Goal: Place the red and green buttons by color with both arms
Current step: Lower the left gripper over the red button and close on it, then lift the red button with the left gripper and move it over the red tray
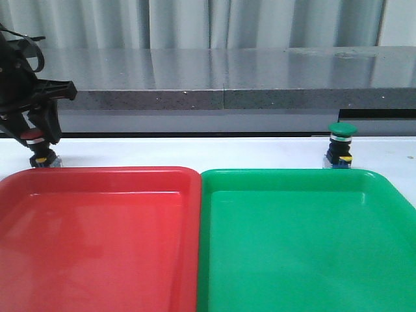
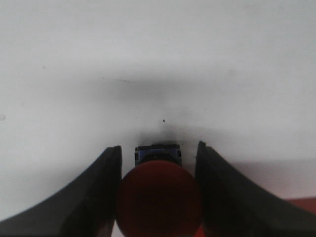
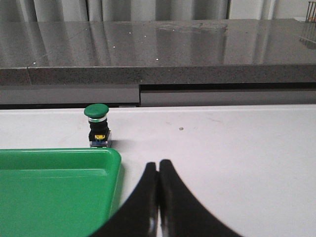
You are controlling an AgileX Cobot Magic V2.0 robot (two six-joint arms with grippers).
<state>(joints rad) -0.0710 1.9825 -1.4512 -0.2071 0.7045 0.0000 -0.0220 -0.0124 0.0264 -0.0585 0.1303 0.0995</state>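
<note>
The red button (image 1: pixel 41 155) stands on the white table just behind the red tray (image 1: pixel 97 240), at the far left. My left gripper (image 1: pixel 36 138) reaches down over it, one finger on each side of the dark red cap. In the left wrist view the cap (image 2: pixel 159 197) fills the gap between the fingers (image 2: pixel 98 192) and touches both; the left gripper (image 2: pixel 158 153) is shut on it. The green button (image 1: pixel 342 146) stands upright behind the green tray (image 1: pixel 305 247). My right gripper (image 3: pixel 158 165) is shut and empty, low over the table right of the green tray (image 3: pixel 49 187), with the green button (image 3: pixel 97 123) apart from it.
The two trays lie side by side and fill the front of the table. A grey stone ledge (image 1: pixel 227 78) runs along the back behind the table, with curtains above. A strip of white table (image 1: pixel 195 151) lies between the trays and the ledge.
</note>
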